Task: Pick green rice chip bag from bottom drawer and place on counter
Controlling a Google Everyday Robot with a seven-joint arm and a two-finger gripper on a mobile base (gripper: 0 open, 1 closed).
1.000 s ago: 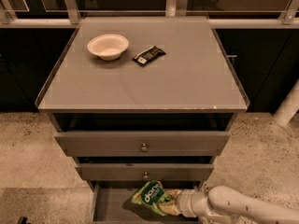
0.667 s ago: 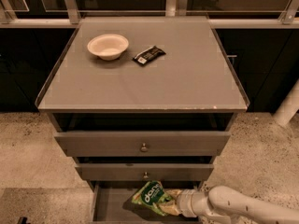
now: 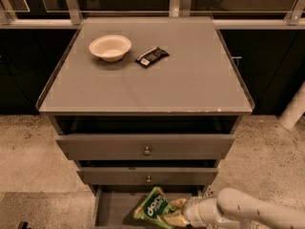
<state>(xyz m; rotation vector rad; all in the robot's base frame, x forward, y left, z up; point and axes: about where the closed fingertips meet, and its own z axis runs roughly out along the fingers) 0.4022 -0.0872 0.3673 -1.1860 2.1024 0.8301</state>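
Note:
The green rice chip bag [image 3: 153,207], light green with a dark round "dang" patch, stands tilted in the open bottom drawer [image 3: 108,210], the lowest of three grey drawers. My gripper [image 3: 177,213] reaches in from the lower right on a white arm [image 3: 238,210]. Its tan fingers [image 3: 178,203] are closed on the bag's right edge. The counter [image 3: 190,80] is the wide grey cabinet top above, with a thin raised rim.
A white bowl [image 3: 110,47] and a small black wrapped bar [image 3: 152,57] sit at the back left of the counter. The two knobbed drawers [image 3: 147,148] above the bottom one stick out slightly. A white post [image 3: 294,109] stands at the right on speckled floor.

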